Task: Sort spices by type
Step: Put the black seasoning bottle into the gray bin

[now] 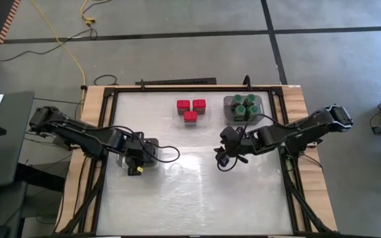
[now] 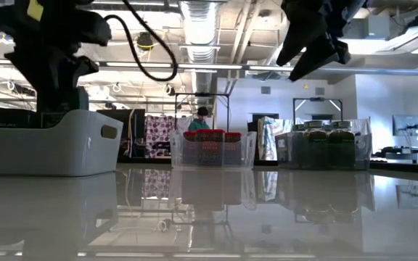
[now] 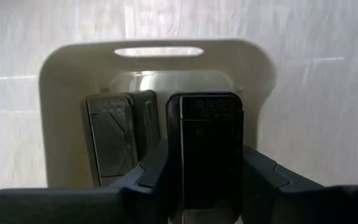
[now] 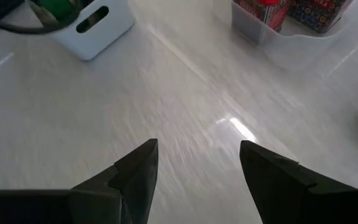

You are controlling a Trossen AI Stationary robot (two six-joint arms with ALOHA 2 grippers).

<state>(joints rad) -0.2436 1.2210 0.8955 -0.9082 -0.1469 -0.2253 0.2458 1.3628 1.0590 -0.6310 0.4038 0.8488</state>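
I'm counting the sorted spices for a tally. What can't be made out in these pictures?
- Dark tins in the white bin: the left pincer and its held tin cover part of the bin's inside in the left wrist view; the left arm covers it from above.
- Green-lidded jars: labels too small from above.
- Red blocks: low view shows one side only.

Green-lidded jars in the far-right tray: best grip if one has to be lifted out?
Take a green-lidded jar by its round lid, from straight above. The jars stand upright and packed together inside the grey tray, so their sides are walled in; only the tops are free.
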